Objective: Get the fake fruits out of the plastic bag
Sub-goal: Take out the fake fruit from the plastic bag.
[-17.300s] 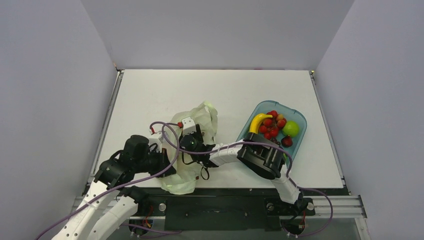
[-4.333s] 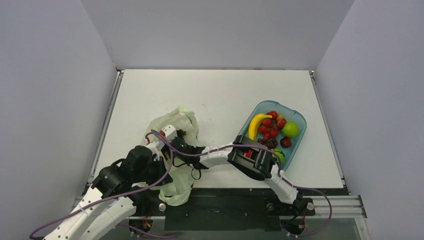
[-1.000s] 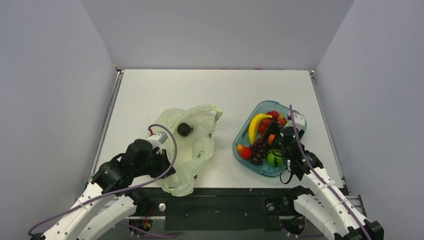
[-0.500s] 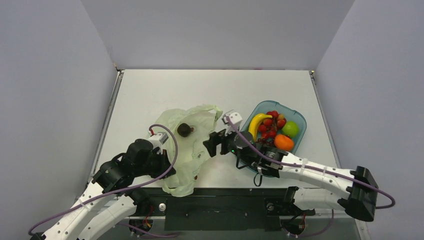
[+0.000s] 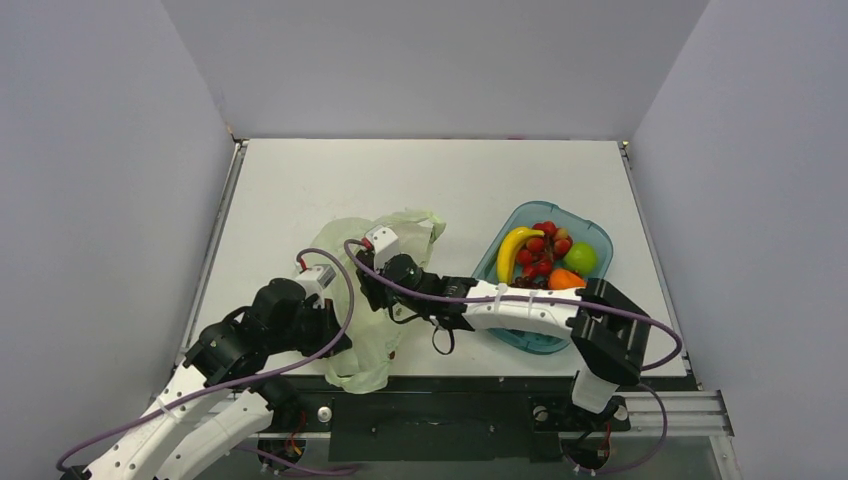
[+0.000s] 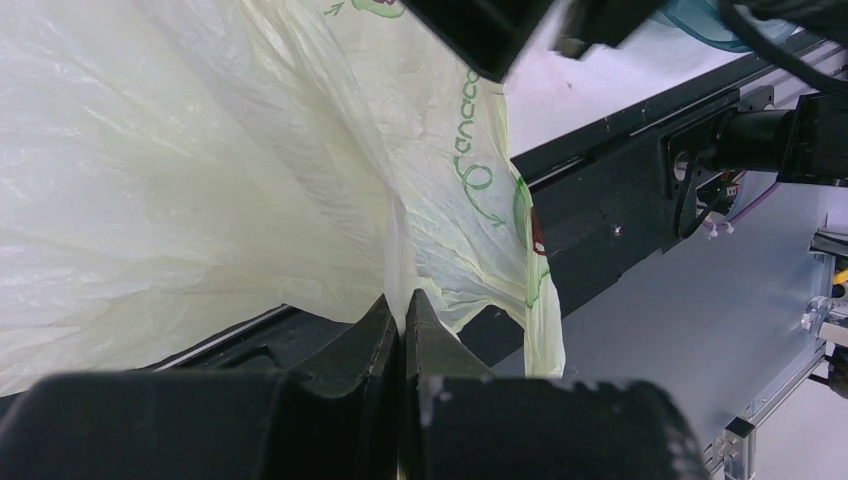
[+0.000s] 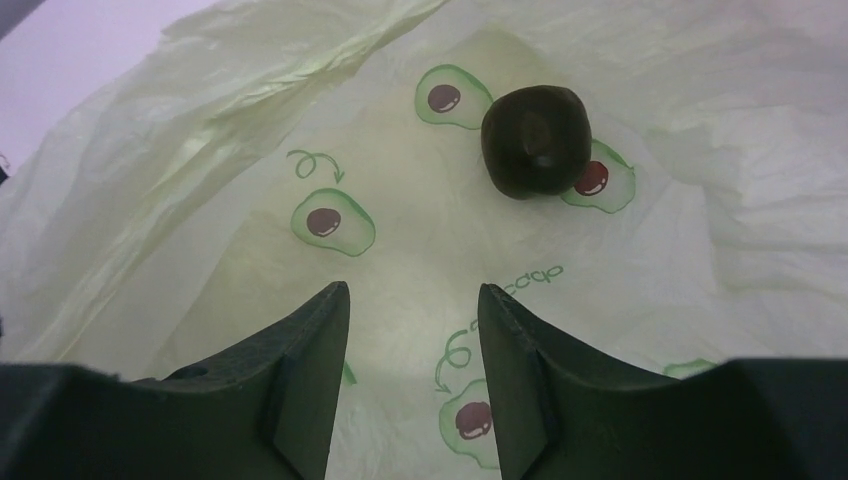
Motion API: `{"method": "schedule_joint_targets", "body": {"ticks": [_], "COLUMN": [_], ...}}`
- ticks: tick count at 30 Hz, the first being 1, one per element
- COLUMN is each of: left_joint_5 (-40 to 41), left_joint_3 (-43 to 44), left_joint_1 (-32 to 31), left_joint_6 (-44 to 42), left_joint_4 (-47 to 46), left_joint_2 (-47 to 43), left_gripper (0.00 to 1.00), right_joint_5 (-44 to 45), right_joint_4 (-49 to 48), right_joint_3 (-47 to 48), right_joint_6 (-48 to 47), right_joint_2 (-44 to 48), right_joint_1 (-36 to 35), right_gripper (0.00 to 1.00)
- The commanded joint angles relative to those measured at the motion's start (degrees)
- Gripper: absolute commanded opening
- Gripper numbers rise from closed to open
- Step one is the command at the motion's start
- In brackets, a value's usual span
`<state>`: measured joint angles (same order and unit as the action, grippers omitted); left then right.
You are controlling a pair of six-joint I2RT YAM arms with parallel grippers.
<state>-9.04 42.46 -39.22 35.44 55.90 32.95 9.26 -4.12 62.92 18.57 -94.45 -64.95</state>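
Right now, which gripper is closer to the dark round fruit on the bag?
Right. The right gripper is over the plastic bag, the dark fruit just ahead of its parted fingers; the left gripper pinches the bag's near edge, farther away.

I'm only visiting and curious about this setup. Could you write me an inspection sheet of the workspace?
Surface: white table, no spills seen.
Job's things: crumpled pale-green plastic bag; dark round fruit lying on its film; banana and orange fruit in the blue tray.
Clutter: green fruit and red cluster, also in the tray.
End effectors: left end effector shut on a fold of the bag; right end effector open, aimed at the dark fruit, not touching it.
Cables: purple cables along both arms.
Surroundings: plain grey walls; black rail at the near edge.
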Motion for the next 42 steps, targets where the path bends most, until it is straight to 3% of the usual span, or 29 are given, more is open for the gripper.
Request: {"method": "schedule_joint_targets", "body": {"ticks": [1, 7, 13, 18, 22, 30, 34, 42], "left_joint_5": [-0.27, -1.01, -1.37, -1.5, -2.07, -3.49, -3.73, -1.27], "left_joint_3": [-0.05, -0.03, -0.25, -0.54, -0.56, -0.47, -0.55, -1.81], "left_joint_1": [0.0, -0.06, 0.01, 0.01, -0.06, -0.07, 0.01, 0.0], "left_joint_6": [0.74, 1.03, 1.21, 1.34, 1.18, 0.58, 0.7, 2.75], "left_joint_4": [-2.48, -3.72, -3.82, -4.03, -4.79, -6.33, -5.93, -5.53], "left_joint_2": [-0.33, 0.49, 0.75, 0.63, 1.12, 3.44, 3.01, 0.9], "left_gripper": [0.0, 0.0, 0.0, 0.0, 0.0, 0.0, 0.0, 0.0], "right_joint_5": [1.26, 5.3, 9.29, 10.2, 8.77, 12.7, 14.42, 12.24], "right_joint_4": [-3.76, -6.24, -10.16, -14.16, -15.74, -18.42, -16.67, -14.9], "right_joint_3": [4.61, 8.38, 9.33, 9.27, 11.24, 17.7, 20.84, 18.8], "right_joint_6": [-1.47, -1.56, -3.35, -6.49, -7.88, -8.02, -7.05, -7.52], "right_joint_2": [-5.22, -12.33, -16.48, -18.79, -21.47, -29.47, -32.69, -28.42], "right_joint_1": [0.65, 2.0, 3.01, 3.09, 3.14, 3.03, 3.43, 3.58], "right_gripper": [0.46, 0.48, 0.58, 0.76, 0.85, 0.87, 0.78, 0.3]}}
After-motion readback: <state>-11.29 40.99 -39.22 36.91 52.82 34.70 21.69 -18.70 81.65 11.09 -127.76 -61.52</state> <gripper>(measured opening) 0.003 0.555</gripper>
